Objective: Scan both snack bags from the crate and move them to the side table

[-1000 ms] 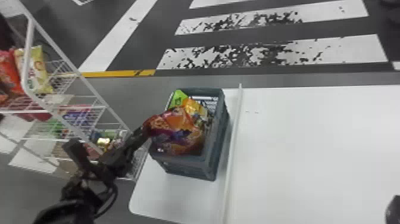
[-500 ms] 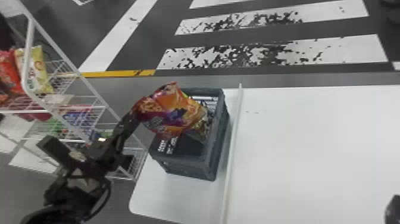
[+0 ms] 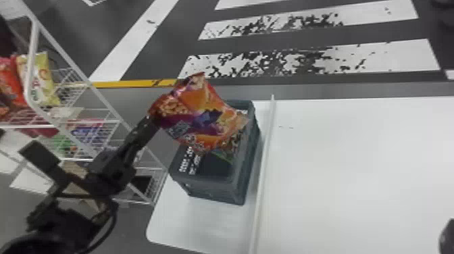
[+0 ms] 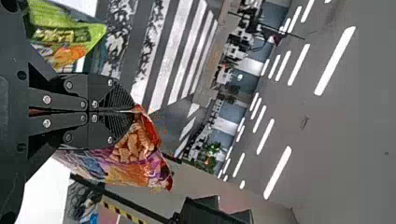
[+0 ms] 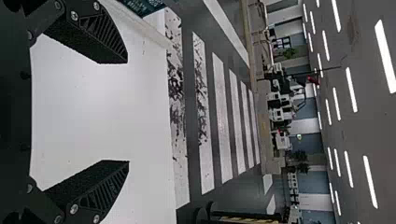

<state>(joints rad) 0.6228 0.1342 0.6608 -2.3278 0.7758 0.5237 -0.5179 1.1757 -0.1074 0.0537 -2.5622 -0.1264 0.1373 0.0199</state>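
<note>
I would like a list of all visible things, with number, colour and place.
snack bag: 1, orange-purple, above crate
green bag: 1, green, in crate
crate: 1, dark grey, on table
table: 1, white, beneath crate
strip: 1, white, beside crate
rack: 1, white, left of table
rack bags: several, yellow, red, purple
floor stripes: several, white, beyond table
left gripper: 1, black, gripping snack bag
right gripper: 1, black, open, over table

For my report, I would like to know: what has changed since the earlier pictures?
The left gripper has lifted the orange snack bag upward from the crate's opening, also farther away from the robot in the head view. It was already gripped; nothing was let go. The crate, the rack and the right arm stayed as they were.
</note>
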